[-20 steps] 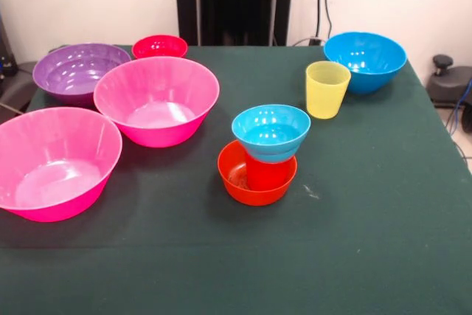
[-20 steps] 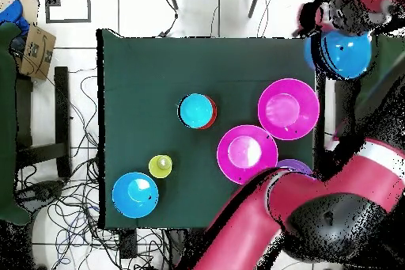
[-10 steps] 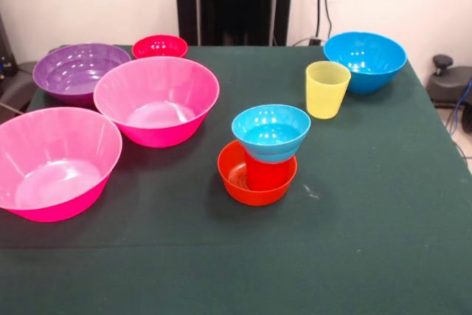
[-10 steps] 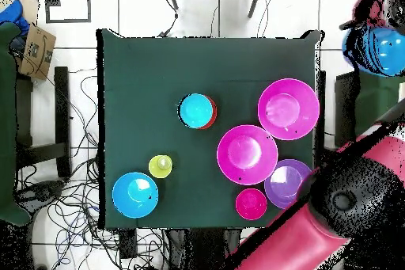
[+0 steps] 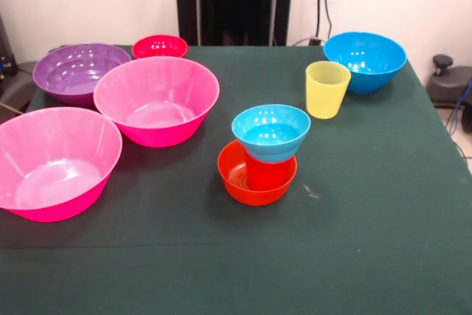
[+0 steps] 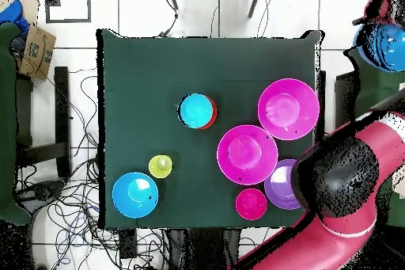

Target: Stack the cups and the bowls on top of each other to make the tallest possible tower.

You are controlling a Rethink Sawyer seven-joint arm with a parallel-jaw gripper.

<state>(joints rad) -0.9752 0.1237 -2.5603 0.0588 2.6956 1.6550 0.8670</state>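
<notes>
Light-blue bowl (image 5: 271, 132) sits upright, mouth up, atop the red cup (image 5: 267, 172).

No readable text, label, brand, number or sign appeared in either view.
</notes>
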